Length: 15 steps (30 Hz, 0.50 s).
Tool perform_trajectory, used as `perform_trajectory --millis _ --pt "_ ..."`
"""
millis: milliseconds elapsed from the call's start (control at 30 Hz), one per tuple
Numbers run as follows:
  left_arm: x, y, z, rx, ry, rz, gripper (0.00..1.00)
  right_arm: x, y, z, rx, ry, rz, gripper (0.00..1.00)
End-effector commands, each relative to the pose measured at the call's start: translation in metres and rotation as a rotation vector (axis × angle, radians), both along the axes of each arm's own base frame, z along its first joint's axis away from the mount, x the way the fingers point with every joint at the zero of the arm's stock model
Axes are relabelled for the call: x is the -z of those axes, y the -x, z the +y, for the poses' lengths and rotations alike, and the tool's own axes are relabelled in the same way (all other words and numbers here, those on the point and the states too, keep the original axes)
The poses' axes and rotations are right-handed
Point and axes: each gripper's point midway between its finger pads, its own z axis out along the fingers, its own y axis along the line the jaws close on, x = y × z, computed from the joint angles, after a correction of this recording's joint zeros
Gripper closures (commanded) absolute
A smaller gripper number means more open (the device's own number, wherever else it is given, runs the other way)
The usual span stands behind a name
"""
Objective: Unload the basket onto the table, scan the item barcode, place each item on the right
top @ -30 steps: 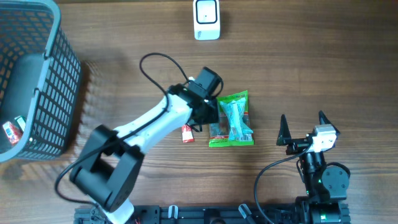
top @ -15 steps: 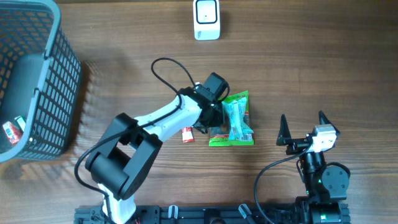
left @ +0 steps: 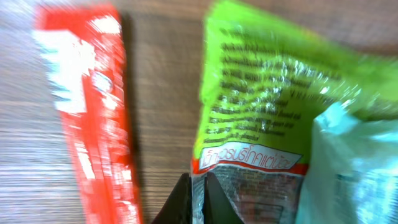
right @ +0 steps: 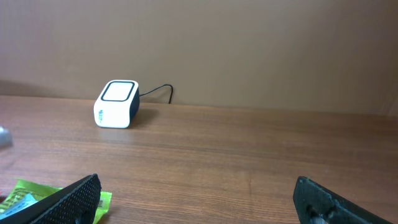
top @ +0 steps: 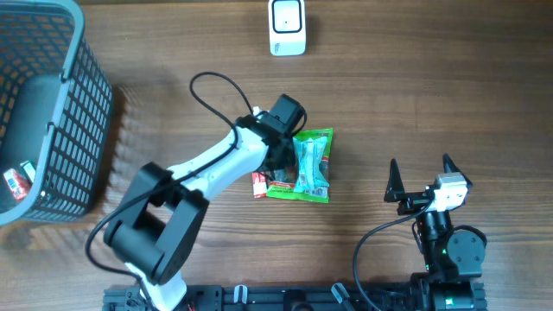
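Far left, the basket (top: 86,104) plays no part. Just beside the red packet (top: 260,185), the left gripper (left: 198,196) is pinched shut on the edge of the green pack (top: 309,164). The pack lies mid-table, well short of the scanner (top: 286,26) at the far edge. The grab looks made. Lifting the pack and showing its barcode to the scanner is all left to do, and I can't spot the barcode. On the right, the right gripper (top: 421,162) stands wide open, holding nothing.
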Motion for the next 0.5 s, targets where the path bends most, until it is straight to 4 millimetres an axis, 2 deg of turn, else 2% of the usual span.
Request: perform_trajectory --millis 0,33,133,300,467 --pt "-0.023 -0.010 0.002 -0.003 0.005 -0.087 0.83 -0.001 0.000 -0.002 0.012 -0.008 -0.005 0.00" --pt "-0.024 -0.010 0.002 -0.003 0.008 -0.087 0.78 -0.001 0.000 -0.002 0.012 -0.008 -0.005 0.00" --pt "-0.024 -0.009 0.011 -0.030 -0.005 -0.067 0.76 -0.001 0.000 -0.002 0.012 -0.008 -0.006 0.00" --pt "-0.019 -0.008 0.051 -0.142 -0.058 0.004 0.83 -0.001 0.000 -0.002 0.012 -0.008 -0.005 0.00" --pt "-0.012 -0.006 0.071 -0.182 -0.085 0.046 0.86 -0.001 0.000 -0.002 0.012 -0.008 -0.005 0.00"
